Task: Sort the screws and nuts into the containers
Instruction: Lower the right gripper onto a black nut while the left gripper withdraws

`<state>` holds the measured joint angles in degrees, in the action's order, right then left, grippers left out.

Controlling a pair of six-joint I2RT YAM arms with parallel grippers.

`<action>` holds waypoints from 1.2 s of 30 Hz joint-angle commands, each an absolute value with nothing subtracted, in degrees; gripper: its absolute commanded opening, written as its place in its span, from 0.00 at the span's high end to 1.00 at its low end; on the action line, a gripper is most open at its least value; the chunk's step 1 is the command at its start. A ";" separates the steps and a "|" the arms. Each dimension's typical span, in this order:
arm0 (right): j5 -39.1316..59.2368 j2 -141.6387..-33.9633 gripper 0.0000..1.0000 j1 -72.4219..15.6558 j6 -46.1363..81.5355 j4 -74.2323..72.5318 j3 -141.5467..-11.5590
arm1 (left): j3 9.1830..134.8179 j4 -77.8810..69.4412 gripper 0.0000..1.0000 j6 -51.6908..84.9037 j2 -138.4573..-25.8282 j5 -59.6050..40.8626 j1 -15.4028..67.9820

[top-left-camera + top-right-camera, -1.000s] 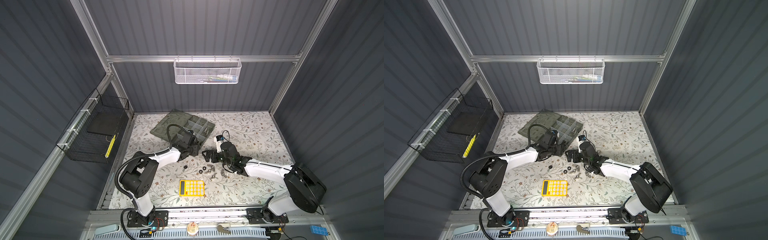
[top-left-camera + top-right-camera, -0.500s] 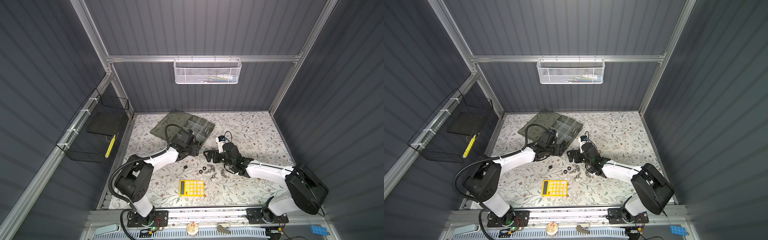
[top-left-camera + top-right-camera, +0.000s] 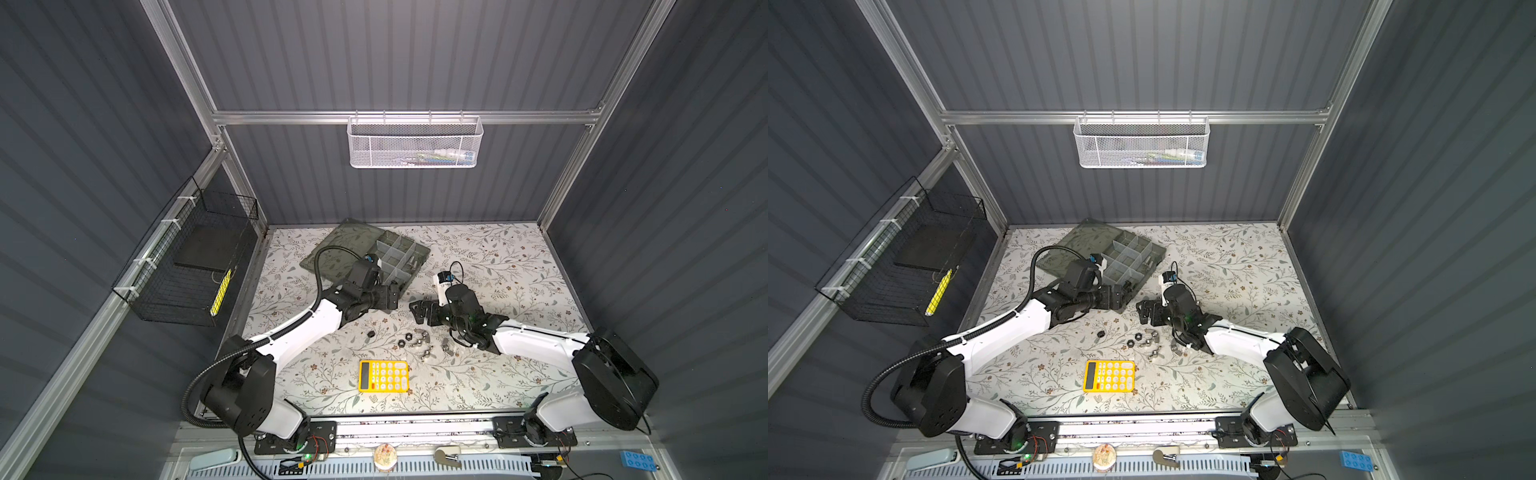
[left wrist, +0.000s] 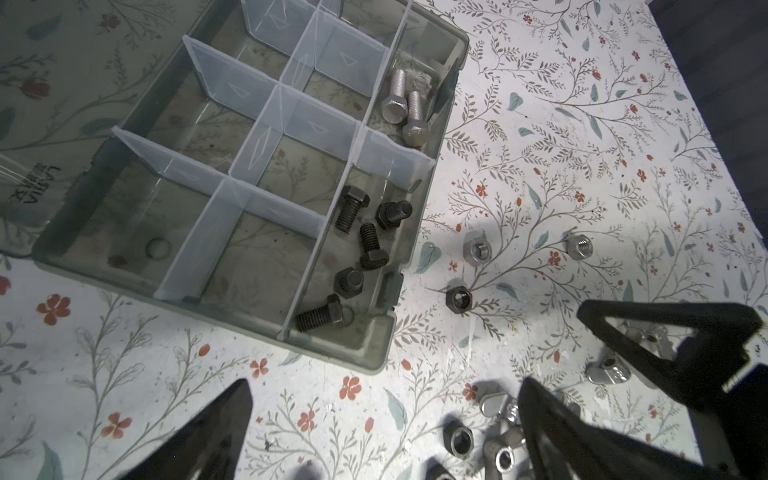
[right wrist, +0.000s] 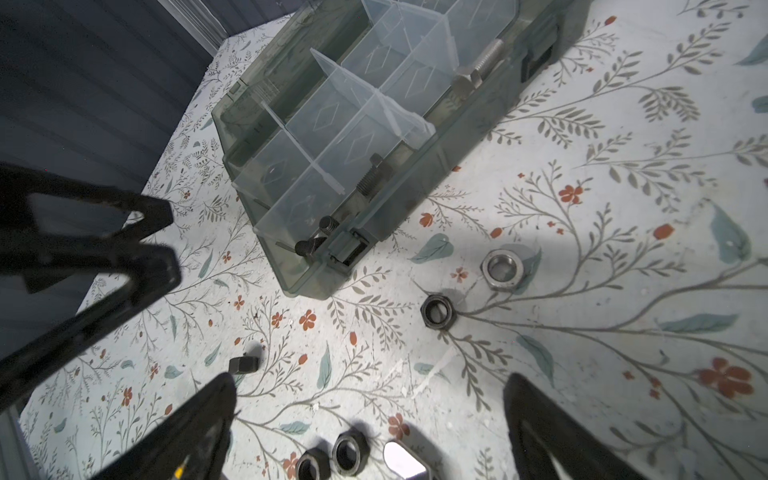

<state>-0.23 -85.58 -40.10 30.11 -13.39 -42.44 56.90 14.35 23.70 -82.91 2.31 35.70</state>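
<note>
Both grippers are spread wide and empty: the left gripper [image 4: 384,388] at the bottom centre of its wrist view, the right gripper [image 5: 368,386] likewise in its own. Loose nuts [image 4: 458,298] lie flat, bores up, just right of the organiser box [image 4: 376,353]. We judge them light, hard and slippery — best pinched across opposite flats. The silver screws [image 4: 404,106] lie parallel, threads toward the frame's top; the black screws [image 4: 368,245] point in scattered directions.
</note>
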 commanded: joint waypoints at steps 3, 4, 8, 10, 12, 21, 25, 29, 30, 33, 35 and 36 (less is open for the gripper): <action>-4.54 -92.68 0.01 -39.90 29.56 6.04 -55.28 | 51.71 17.30 0.00 28.70 -77.29 -3.50 35.02; -4.64 -94.64 0.01 -39.95 30.02 9.99 -58.09 | 50.63 17.14 0.00 29.61 -76.29 -5.13 34.59; -3.93 -98.95 0.01 -39.99 31.15 17.83 -64.15 | 48.58 18.59 0.00 31.82 -73.73 -8.22 33.97; -3.75 -100.05 0.02 -39.99 31.43 20.95 -66.10 | 47.22 18.04 0.00 33.06 -72.96 -10.51 33.59; -3.99 -101.22 0.06 -39.99 31.48 21.97 -67.03 | 46.04 17.87 0.00 34.04 -72.45 -12.56 33.07; -5.27 -107.43 0.27 -39.99 27.96 29.50 -74.55 | 39.73 16.51 0.00 38.77 -68.47 -14.47 31.76; -5.49 -109.70 0.37 -39.82 27.76 30.50 -76.79 | 39.16 16.99 0.00 39.69 -68.38 -13.95 31.39; -4.85 -112.58 0.42 -39.73 27.60 32.10 -79.15 | 37.68 16.25 0.00 41.67 -67.31 -14.73 31.29; -4.75 -112.97 0.43 -39.73 27.52 31.96 -79.35 | 36.98 15.73 0.00 42.07 -66.83 -14.84 31.28; -3.50 -113.45 0.46 -39.42 27.07 30.78 -78.93 | 35.66 15.49 0.00 42.67 -65.47 -13.53 31.29; -2.61 -113.97 0.48 -39.04 26.72 30.65 -79.17 | 35.46 15.40 0.00 43.16 -65.17 -12.68 31.13; -2.38 -114.27 0.49 -38.86 26.56 30.59 -79.27 | 35.26 14.94 0.00 43.70 -65.19 -12.62 31.14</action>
